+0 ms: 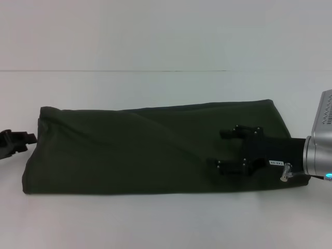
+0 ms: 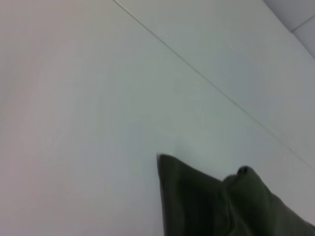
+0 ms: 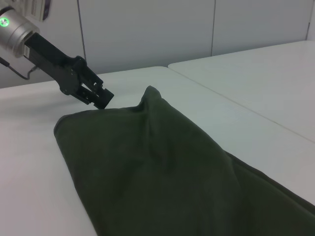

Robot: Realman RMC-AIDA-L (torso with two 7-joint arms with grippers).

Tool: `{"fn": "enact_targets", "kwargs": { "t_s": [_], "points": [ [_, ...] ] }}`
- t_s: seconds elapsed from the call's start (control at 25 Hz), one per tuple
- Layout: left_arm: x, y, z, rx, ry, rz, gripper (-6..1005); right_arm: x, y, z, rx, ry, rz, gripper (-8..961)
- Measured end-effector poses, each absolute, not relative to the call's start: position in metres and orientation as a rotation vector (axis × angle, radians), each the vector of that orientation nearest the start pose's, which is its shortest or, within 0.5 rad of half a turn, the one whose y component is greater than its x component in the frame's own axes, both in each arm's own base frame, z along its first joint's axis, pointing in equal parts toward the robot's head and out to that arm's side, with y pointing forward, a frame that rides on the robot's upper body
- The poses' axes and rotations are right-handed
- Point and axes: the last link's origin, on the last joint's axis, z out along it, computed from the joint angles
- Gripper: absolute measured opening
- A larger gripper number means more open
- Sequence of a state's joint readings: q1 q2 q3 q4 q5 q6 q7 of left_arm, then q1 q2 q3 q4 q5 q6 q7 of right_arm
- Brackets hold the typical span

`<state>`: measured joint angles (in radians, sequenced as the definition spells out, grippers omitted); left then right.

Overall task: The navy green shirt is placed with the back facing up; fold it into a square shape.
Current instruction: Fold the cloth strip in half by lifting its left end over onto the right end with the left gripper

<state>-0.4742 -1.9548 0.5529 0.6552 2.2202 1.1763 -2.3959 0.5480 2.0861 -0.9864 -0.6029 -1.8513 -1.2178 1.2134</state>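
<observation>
We found the navy green shirt [image 1: 135, 150] folded into a long band across the table [image 1: 155, 223]. Our right gripper [image 1: 224, 150], spread, hovered at three o'clock; the left gripper [image 1: 15, 141], slightly open, waited at nine. Next, we judged, a crosswise fold.

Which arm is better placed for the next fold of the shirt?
Probably the right. Its tool is open over the shirt near the right end. The left tool sits at the shirt's left edge, beside the cloth.

Your navy green shirt [image 1: 129, 150] lies across the table [image 1: 155, 223]; right gripper [image 1: 222, 149] over its right end, left gripper [image 1: 23, 141] apparently just beside its left edge.
</observation>
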Motion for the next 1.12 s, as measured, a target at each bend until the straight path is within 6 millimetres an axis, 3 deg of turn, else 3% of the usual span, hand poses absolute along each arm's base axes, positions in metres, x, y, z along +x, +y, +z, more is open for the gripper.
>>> {"fn": "enact_targets", "kwargs": {
  "t_s": [0.16,0.36,0.68,1.12],
  "points": [
    [-0.37,0.347,0.083,-1.7,-1.83,-0.622,406,0.259,0.355,-0.04,-2.691,0.387,0.445,886],
    [-0.346,0.353,0.086,-1.778,-1.81,-0.809,543,0.259,0.355,-0.04,-2.693,0.388,0.444,886],
    [-0.323,0.378,0.045,-1.88,-1.828,-0.723,689,0.258,0.355,-0.042,-2.695,0.389,0.445,886],
    [-0.324,0.398,0.02,-1.76,-1.699,-0.667,686,0.259,0.353,-0.042,-2.698,0.393,0.447,886]
  ]
}}
